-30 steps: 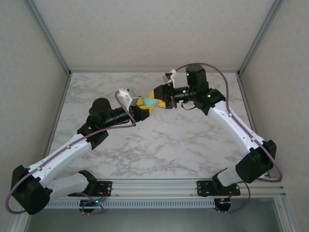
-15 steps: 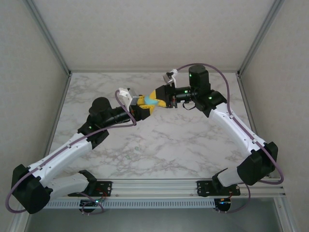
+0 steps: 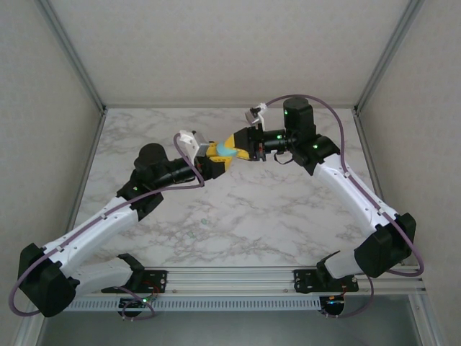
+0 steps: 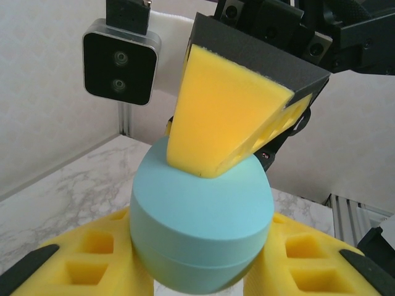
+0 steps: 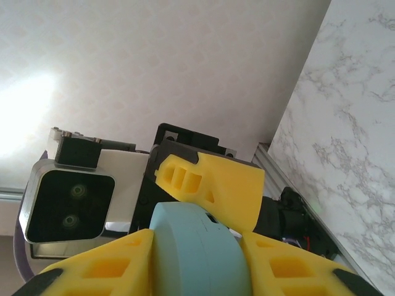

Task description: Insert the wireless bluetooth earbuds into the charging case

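A pale teal pebble-like charging case (image 3: 226, 153) hangs in the air over the back middle of the table, its lid seam closed. My left gripper (image 3: 216, 161) is shut on it; in the left wrist view the case (image 4: 200, 228) sits between the yellow pads. My right gripper (image 3: 236, 148) meets it from the opposite side, with one of its fingers (image 4: 228, 117) pressed on top. In the right wrist view both pads lie against the case (image 5: 197, 253). Two tiny pale earbuds (image 3: 204, 221) (image 3: 191, 233) lie on the marble in front of the left arm.
The marble table (image 3: 288, 216) is walled by white panels and metal posts at the back corners. The arms' bases sit on a rail (image 3: 230, 277) at the near edge. The two wrists and their cameras are close together above the table.
The right gripper's jaws have narrowed onto the case and its wrist has shifted slightly. The left arm holds the case in place, barely moved.
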Controlling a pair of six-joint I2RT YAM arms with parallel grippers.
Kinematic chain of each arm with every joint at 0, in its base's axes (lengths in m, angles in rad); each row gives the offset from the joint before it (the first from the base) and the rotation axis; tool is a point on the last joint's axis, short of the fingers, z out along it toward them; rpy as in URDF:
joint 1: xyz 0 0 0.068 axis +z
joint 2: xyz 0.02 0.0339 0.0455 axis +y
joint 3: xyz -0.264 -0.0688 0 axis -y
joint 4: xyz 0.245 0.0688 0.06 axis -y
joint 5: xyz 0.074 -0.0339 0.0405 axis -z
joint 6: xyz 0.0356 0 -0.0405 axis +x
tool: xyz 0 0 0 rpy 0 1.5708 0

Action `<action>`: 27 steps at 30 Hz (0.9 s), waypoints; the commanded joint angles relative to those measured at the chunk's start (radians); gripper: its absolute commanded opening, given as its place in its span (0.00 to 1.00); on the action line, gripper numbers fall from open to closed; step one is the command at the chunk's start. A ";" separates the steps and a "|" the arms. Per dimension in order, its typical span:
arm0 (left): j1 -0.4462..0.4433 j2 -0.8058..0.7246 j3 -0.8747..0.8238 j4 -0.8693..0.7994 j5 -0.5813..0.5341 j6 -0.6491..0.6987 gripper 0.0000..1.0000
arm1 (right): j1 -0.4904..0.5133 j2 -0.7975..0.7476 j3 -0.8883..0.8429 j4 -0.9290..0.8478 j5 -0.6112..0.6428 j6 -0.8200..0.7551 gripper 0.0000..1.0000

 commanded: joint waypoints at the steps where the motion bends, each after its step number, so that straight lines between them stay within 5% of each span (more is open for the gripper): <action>1: -0.008 0.010 0.044 0.007 -0.038 0.010 0.37 | 0.018 -0.021 -0.005 -0.053 -0.003 -0.043 0.28; 8: -0.009 0.000 0.040 -0.051 -0.039 0.045 0.62 | -0.010 -0.041 -0.032 -0.019 0.079 -0.003 0.24; 15: -0.008 -0.011 0.021 -0.066 -0.073 0.043 0.65 | -0.043 -0.055 -0.095 0.053 0.089 0.054 0.22; 27: -0.008 -0.127 -0.057 -0.106 -0.251 0.026 0.78 | -0.245 -0.003 -0.283 -0.132 0.300 -0.136 0.22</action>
